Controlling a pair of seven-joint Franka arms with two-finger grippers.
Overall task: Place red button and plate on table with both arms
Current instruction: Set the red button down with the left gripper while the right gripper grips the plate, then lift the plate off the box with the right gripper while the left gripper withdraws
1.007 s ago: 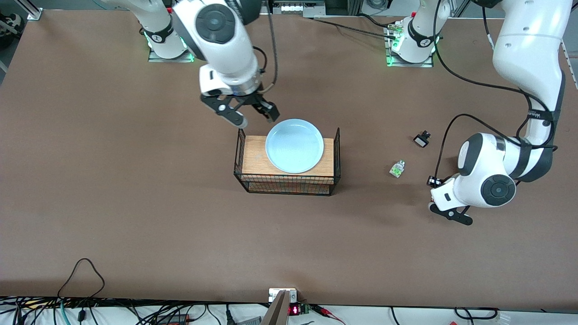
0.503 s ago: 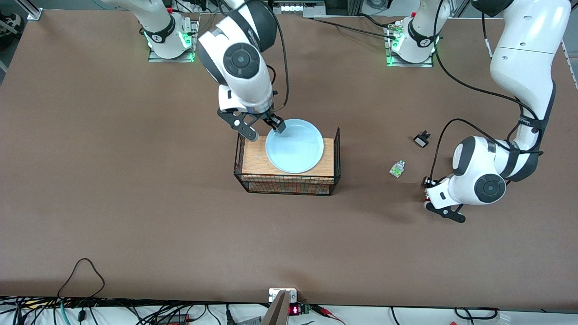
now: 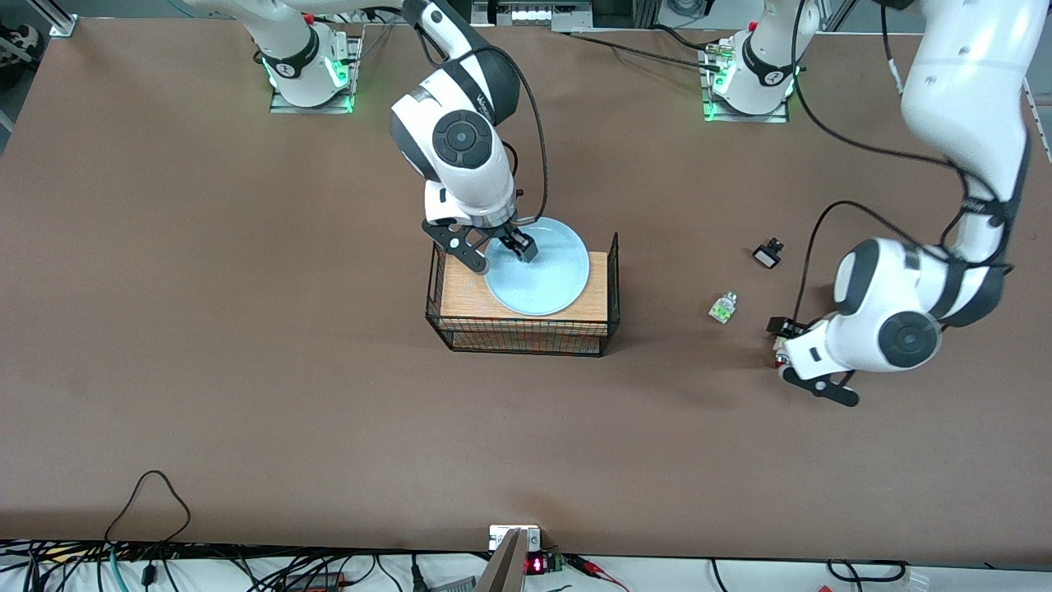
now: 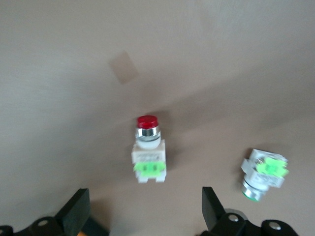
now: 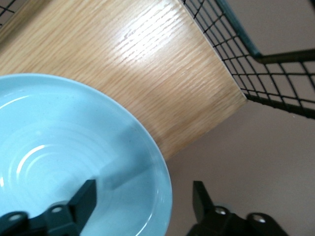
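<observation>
Along the counter's (image 3: pixel 246 411) edge nearest the front camera: tangled cables and a small lit display, cut off by the frame.

Toward the left arm's end of the counter: left claw (image 4: pixel 142 214), low over the brown surface, fingers spread wide and gripping nothing. In the front view mostly hidden under the arm's white wrist, only one black finger (image 3: pixel 826 393) poking out. In the left wrist view, between the spread fingers: red button (image 4: pixel 148 150), lying on the counter, whitish body, green marking, red cap pointing away from the claw, not touched. In the front view only a red speck (image 3: pixel 777 359) at the wrist's edge, hard to make out. Just beside it, a similar white-green part without red cap (image 3: pixel 723 307), a little farther from the front camera. Farther still, a small black part with white face (image 3: pixel 768 253), well apart from both.

Mid-counter: black wire rack with wooden top (image 3: pixel 460 296), rear corner posts standing up. On the wood: pale blue plate (image 3: pixel 546 279), round, shallow, covering much of the top.

Right claw (image 3: pixel 497 252), open, straddling the plate's rim at the side toward the right arm's end: one finger (image 5: pixel 81 201) inside the bowl of the plate, the other (image 5: pixel 204 204) outside the rim. Contact with the rim impossible to tell. Part of the plate's rim hidden by the claw in the front view.

Farthest off: both arm bases, green lights at their feet.
</observation>
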